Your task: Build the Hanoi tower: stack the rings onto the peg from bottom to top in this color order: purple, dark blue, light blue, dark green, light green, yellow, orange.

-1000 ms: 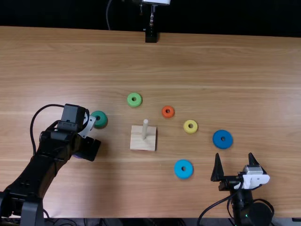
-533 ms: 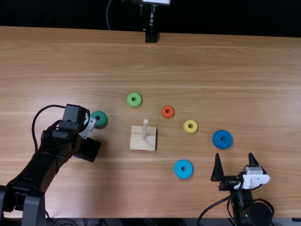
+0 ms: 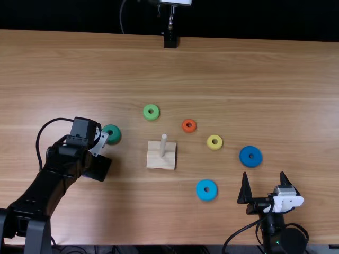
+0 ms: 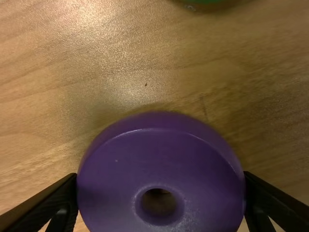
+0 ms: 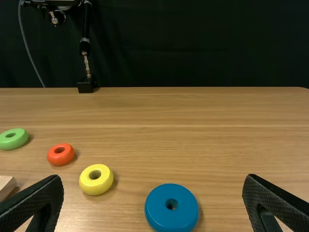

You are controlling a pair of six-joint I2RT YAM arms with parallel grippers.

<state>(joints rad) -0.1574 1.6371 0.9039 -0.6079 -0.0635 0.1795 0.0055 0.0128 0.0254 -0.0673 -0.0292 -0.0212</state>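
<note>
Left of the peg, the left gripper clasps the purple ring by opposite sides, presumably keeping its hole free for threading; the right gripper gapes empty.

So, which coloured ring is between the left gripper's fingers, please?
The thick purple ring, touching both fingers of the left gripper; the dark green, light green, orange, yellow, dark blue and light blue rings lie on the wooden table.

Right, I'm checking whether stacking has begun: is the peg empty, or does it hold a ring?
Empty. The peg stands bare on its wooden block, with no ring around it.
</note>
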